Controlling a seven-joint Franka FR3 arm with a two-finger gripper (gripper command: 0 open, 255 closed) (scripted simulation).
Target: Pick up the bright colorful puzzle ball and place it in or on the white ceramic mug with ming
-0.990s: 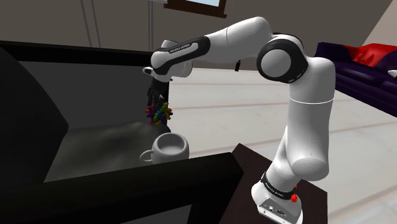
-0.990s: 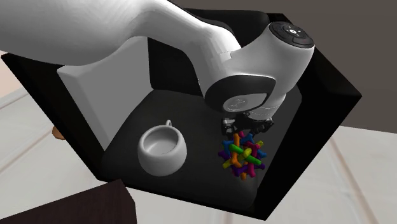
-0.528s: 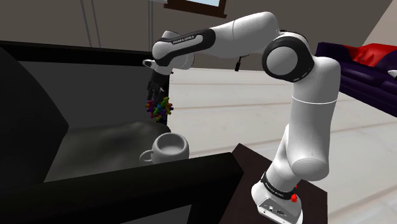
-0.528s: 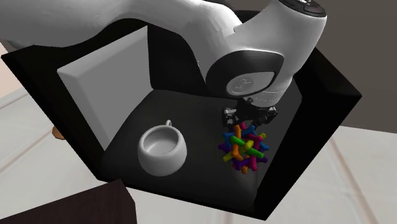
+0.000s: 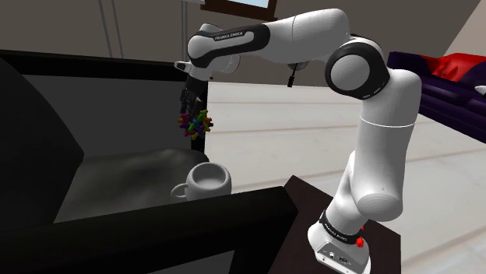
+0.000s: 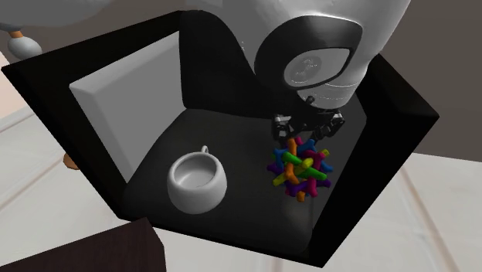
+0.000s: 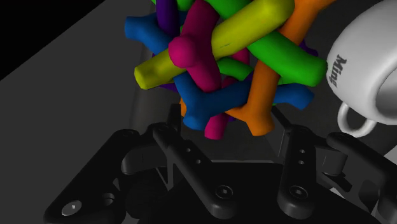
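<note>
**Dark bin floor below, ball aloft: getting it over the mug**

Nearest the wrist camera, the pincer [image 7: 226,121] is clamped on the puzzle ball [image 7: 222,57], its two black fingers pressing in on the lower pegs of that tangle of green, yellow, magenta, blue and orange rods. The hold looks to be on a few outer pegs and not around the body, so a jerk could twist the ball loose; a slow, even carry suits it.

Just past the ball stands the white mug [image 7: 369,63], printed "Ming" on its side. In the second exterior view the ball [image 6: 300,168] hangs under the pincer [image 6: 305,127], apart from the mug [image 6: 197,181], which sits upright toward that view's left with its mouth open upward. In the shoulder view the ball [image 5: 195,124] is well clear of the bin floor [image 5: 125,179] and higher than the mug [image 5: 209,179].

The step in hand is the sideways carry. Height seems enough already, so the arm [image 5: 382,124] should travel level until the ball is centred over the mouth, then descend and let go low. The ball looks about as broad as the opening, so it may rest on the rim. The rounded mug could skid if a finger clips it.

Farther off are the bin's pale inner wall [image 6: 127,116] and a purple sofa [image 5: 444,78].
</note>
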